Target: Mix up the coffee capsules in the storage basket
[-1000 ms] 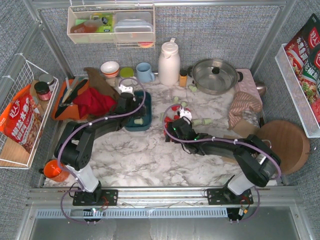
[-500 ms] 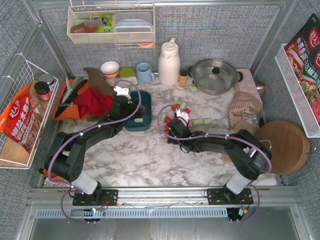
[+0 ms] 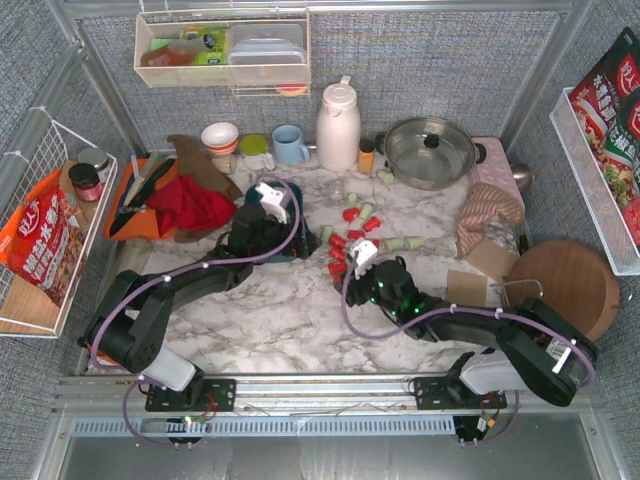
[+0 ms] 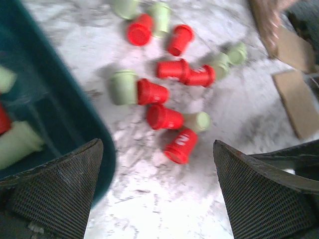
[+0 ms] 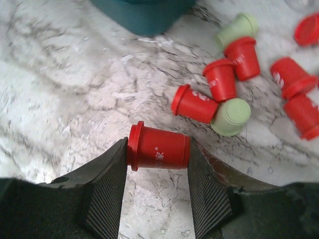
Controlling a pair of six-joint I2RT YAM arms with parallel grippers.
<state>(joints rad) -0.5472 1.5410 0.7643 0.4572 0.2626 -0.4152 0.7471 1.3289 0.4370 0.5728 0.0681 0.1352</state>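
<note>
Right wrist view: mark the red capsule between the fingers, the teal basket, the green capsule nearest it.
red capsule (image 5: 159, 148), right wrist view, middle of its side wall.
storage basket (image 5: 144, 12), right wrist view, outer wall of its corner.
green capsule (image 5: 230, 117), right wrist view, its round end.

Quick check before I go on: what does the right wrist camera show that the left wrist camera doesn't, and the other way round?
Only the right wrist: the right gripper closed on a red capsule that lies sideways between its fingers.
Only the left wrist: the inside of the storage basket, with mint capsules and part of a red one in it; the left gripper, open and empty; cardboard pieces.
Both: the loose capsules, red and mint, scattered on the marble table, and the basket's teal wall.
</note>
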